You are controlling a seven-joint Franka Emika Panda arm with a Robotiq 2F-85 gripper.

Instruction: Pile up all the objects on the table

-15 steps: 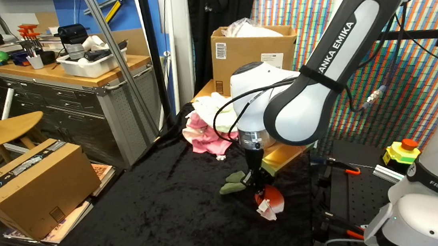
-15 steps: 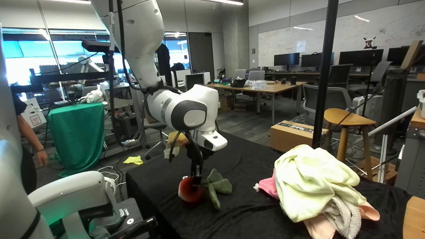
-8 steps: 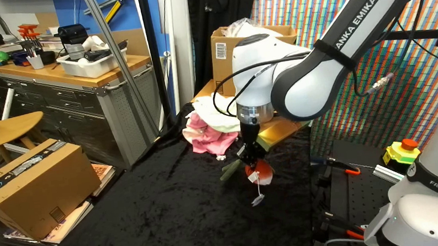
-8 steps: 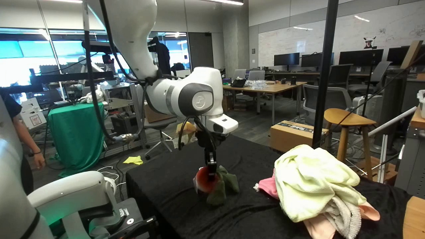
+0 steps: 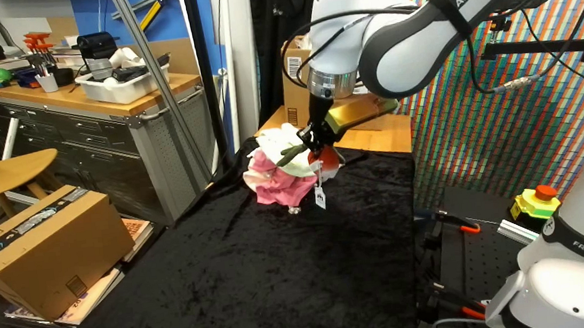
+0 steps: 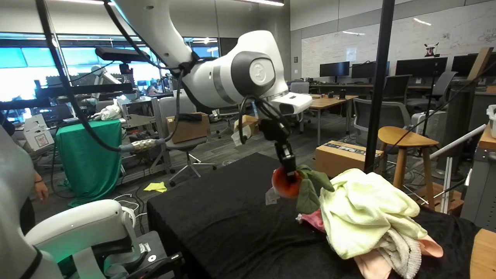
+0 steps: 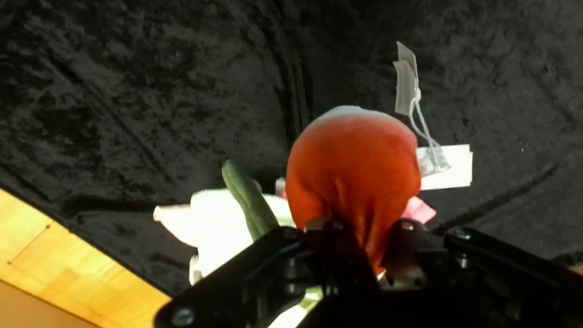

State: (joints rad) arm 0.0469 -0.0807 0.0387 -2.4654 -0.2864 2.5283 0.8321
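Note:
My gripper is shut on a red-and-white plush item, pinching its red fabric into folds. Green leaf-like flaps and white tags dangle from the plush. It hangs above the black fabric table, beside the heap of cloths. In that heap a pale cream-yellow cloth lies on top, over a pink cloth, a grey cloth and a peach cloth. The green flaps overlap the heap's edge in both exterior views; whether they touch it I cannot tell.
Behind the heap, a wooden board bears a tall cardboard box. A black upright pole rises past the table's far edge. My own base stands beside the table. A further cardboard box sits beyond the table.
The gripper has lifted the plush with its green flaps off the table and carried it up and across to the cloth heap. The cloths have not moved.

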